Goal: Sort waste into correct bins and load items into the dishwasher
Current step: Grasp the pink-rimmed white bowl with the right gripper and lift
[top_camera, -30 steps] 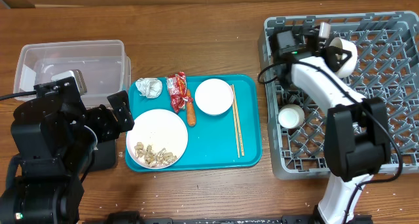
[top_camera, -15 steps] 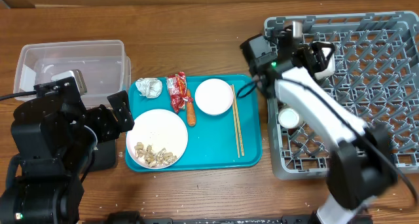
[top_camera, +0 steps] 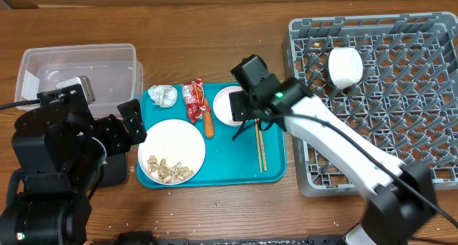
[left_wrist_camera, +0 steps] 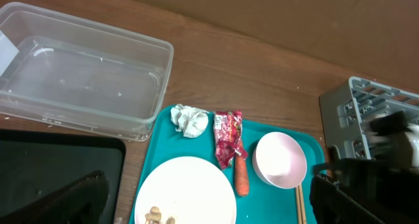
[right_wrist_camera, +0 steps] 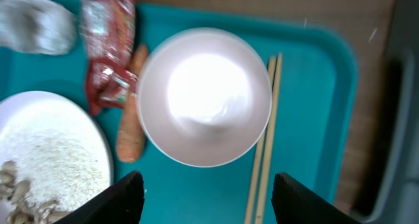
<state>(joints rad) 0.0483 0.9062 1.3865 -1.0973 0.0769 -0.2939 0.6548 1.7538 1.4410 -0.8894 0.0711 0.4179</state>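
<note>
On the teal tray (top_camera: 275, 166) lie a paper wad (top_camera: 162, 95), a red wrapper (top_camera: 192, 98), a carrot piece (top_camera: 208, 123), a white plate (top_camera: 172, 145) with crumbs (top_camera: 170, 170), a pale pink bowl (top_camera: 227, 102) and chopsticks (top_camera: 259, 145). My right gripper (top_camera: 248, 122) is open and empty, hovering over the pink bowl (right_wrist_camera: 204, 96). A white bowl (top_camera: 345, 66) sits in the grey dish rack (top_camera: 401, 109). The cup is hidden under my right arm. My left gripper (top_camera: 132, 127) is open and empty, left of the tray.
The clear tub (top_camera: 79, 73) stands at the back left and holds nothing. The black tray (left_wrist_camera: 59, 171) lies in front of it, mostly under my left arm. The rack fills the right side of the table.
My right arm has swung left from the rack to over the teal tray. The white bowl it carried now sits in the rack. The left arm has not moved.
</note>
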